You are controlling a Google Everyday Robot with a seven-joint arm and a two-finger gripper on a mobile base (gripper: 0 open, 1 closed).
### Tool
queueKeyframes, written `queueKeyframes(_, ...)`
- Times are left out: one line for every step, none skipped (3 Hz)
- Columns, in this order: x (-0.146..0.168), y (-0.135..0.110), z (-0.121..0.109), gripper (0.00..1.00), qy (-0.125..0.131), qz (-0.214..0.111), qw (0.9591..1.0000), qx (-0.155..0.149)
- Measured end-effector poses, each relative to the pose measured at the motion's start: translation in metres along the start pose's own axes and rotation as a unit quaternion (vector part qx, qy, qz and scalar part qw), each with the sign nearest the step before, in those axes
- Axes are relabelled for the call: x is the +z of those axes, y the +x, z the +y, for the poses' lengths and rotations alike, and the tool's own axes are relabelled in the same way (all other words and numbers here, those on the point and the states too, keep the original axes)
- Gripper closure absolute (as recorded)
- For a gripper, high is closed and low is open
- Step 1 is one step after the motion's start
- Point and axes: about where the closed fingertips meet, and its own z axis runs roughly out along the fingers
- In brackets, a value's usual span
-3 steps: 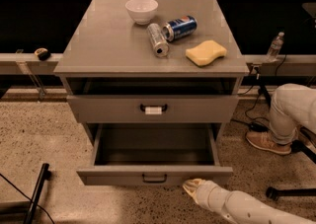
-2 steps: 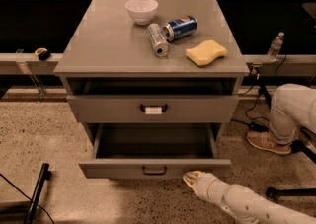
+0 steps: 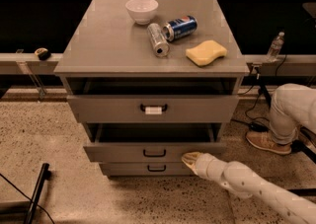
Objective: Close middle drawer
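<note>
The middle drawer [image 3: 118,152] is a grey metal drawer with a small black bar handle [image 3: 154,153]. It sticks out partway from the cabinet, with a wide dark gap above its front. My gripper [image 3: 190,159] is at the end of the white arm that comes in from the lower right. Its tip rests against the right part of the drawer's front panel. Above it is the taller drawer [image 3: 103,109] with a white tag on its handle. Below it is the bottom drawer front [image 3: 128,169].
On the cabinet top [image 3: 98,40] are a white bowl [image 3: 141,10], a silver can [image 3: 158,40] and a blue can [image 3: 179,28] lying down, and a yellow sponge [image 3: 206,52]. A black pole [image 3: 37,192] lies on the floor at lower left. Cables and a shoe [image 3: 266,142] are at right.
The middle drawer has slid from far open to about half open. My gripper has followed it in towards the cabinet, staying against its front.
</note>
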Motion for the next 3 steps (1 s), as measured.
queueKeyframes(0.024,-0.008,-0.029,1.00,-0.012,-0.005,0.9998,-0.014)
queueKeyframes(0.035,-0.010,-0.046,1.00,-0.021,-0.009,0.9996,-0.016)
queueKeyframes(0.036,-0.010,-0.046,1.00,-0.022,-0.010,0.9996,-0.016)
